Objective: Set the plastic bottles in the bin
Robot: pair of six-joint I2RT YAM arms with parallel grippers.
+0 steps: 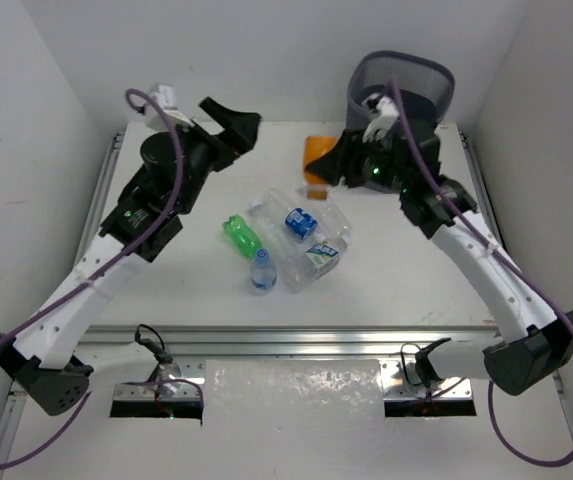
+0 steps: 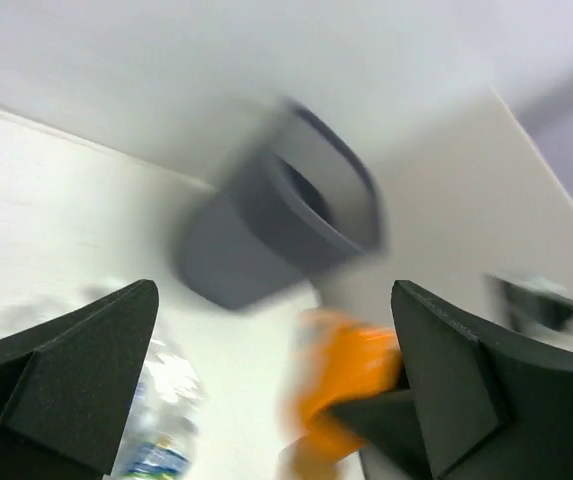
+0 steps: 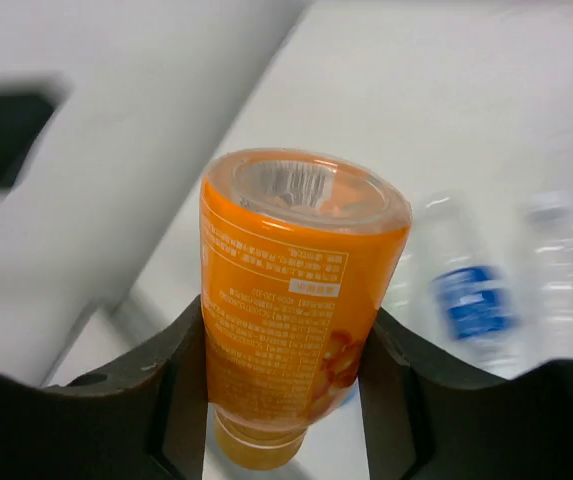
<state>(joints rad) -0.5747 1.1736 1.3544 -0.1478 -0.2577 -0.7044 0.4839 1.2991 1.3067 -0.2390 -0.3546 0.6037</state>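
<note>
We have the right end effector [image 3: 286,372] clenched on the orange bottle [image 3: 301,290]. Its two fingers [image 3: 176,385] press the bottle's opposite sides low on the body, near the cap end, so the clear base points out away from the wrist. We judge a side grip like this lets the arm carry the bottle over the rim and let it fall in.

From above, the orange bottle is off the table [image 1: 416,280], just beside the bin [image 1: 434,88], at about 8 o'clock from it. The bin stands at the table's 1 o'clock corner. The bottle is not yet over the opening, so we read this step as the carry, with the drop yet to come.

The left end effector [image 2: 274,295] is released: its fingers are wide apart with nothing between them. It hangs above the table toward 11 o'clock, pointed at the bin. That puts it out of the right arm's path, which we take to be the reason for its place.

The other bottles lie in a loose huddle at the table's middle:
- a green bottle [image 1: 241,235] at the huddle's 9 o'clock
- a blue-labelled clear bottle [image 1: 301,222] at 1 o'clock
- a green-and-white-labelled bottle [image 1: 321,256] at 4 o'clock
- a small clear bottle [image 1: 262,271] at 7 o'clock

Some of them touch, so each pick will need care not to roll its neighbours.
</note>
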